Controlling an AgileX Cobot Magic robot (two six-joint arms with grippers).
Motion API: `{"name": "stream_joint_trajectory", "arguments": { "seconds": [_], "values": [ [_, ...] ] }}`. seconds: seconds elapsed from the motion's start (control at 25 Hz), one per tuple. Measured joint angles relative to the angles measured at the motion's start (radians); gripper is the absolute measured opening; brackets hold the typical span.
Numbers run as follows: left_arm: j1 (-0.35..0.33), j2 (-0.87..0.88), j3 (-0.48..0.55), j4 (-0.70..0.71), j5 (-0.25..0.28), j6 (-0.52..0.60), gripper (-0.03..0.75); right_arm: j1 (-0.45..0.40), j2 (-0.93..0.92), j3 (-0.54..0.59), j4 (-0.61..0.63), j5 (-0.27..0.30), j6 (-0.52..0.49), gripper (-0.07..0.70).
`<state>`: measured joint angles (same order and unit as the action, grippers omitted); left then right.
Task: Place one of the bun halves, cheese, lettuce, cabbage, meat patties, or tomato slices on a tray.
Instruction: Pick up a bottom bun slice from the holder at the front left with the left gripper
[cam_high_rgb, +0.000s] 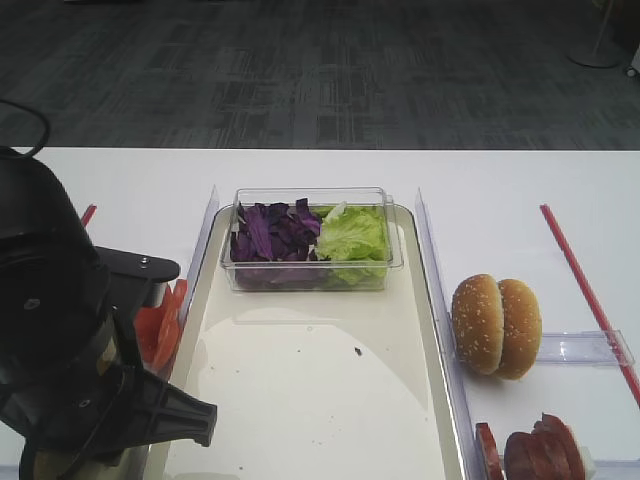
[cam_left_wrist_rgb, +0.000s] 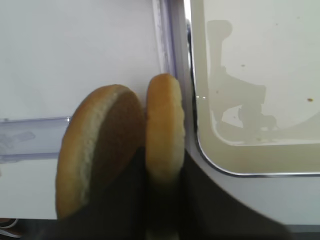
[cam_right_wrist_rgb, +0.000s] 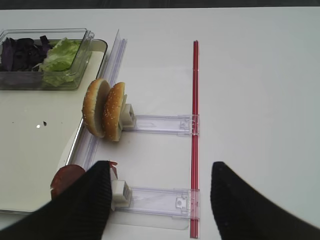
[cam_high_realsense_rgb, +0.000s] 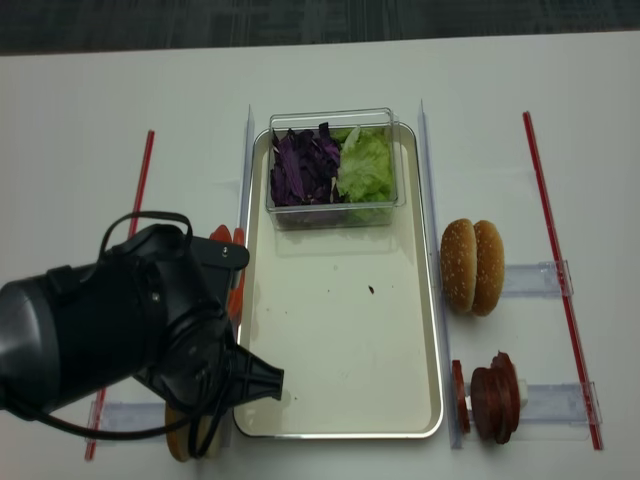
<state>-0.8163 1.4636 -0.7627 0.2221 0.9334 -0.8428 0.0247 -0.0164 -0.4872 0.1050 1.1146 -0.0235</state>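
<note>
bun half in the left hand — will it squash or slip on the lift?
The bun half stands on edge with the left hand pinching its lower rim, so it probably compresses a little. It looks soft and light, so a slip seems unlikely. Held low, it may tilt toward the neighbouring bun.

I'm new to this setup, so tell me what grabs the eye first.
The bulky black left arm fills the near-left corner, its hand shut on a bun half standing on edge beside the tray. The long cream tray lies bare except for a clear tub of purple cabbage and lettuce at its far end.
</note>
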Motion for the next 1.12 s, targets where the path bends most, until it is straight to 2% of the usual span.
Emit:
{"name": "stream_joint_trajectory", "arguments": {
  "seconds": [0.16, 0.28, 0.44, 0.52, 0.68, 0.8, 0.92, 1.04, 1.12],
  "values": [
    [0.0, 0.0, -0.028, 0.002, 0.015, 0.02, 0.092, 0.0, 0.0, 0.0, 0.0, 0.0, 0.0, 0.463],
    [0.0, 0.002, -0.072, 0.008, 0.067, 0.026, 0.09, 0.0, 0.0, 0.0, 0.0, 0.0, 0.0, 0.463],
    [0.0, 0.002, -0.097, 0.008, 0.107, 0.026, 0.09, 0.0, 0.0, 0.0, 0.0, 0.0, 0.0, 0.463],
    [0.0, 0.002, -0.117, 0.003, 0.152, 0.027, 0.089, 0.0, 0.0, 0.0, 0.0, 0.0, 0.0, 0.463],
    [0.0, 0.002, -0.14, -0.022, 0.181, 0.062, 0.089, 0.0, 0.0, 0.0, 0.0, 0.0, 0.0, 0.463],
    [0.0, -0.003, -0.154, -0.049, 0.167, 0.09, 0.087, 0.0, 0.0, 0.0, 0.0, 0.0, 0.0, 0.463],
    [0.0, -0.032, -0.155, -0.072, 0.123, 0.099, 0.087, 0.0, 0.0, 0.0, 0.0, 0.0, 0.0, 0.463],
    [0.029, -0.065, -0.155, -0.116, 0.064, 0.129, 0.087, 0.0, 0.0, 0.0, 0.0, 0.002, 0.0, 0.463],
    [0.065, -0.078, -0.155, -0.165, 0.038, 0.186, 0.087, 0.0, 0.0, 0.0, 0.0, 0.002, 0.0, 0.463]
  ]
}}
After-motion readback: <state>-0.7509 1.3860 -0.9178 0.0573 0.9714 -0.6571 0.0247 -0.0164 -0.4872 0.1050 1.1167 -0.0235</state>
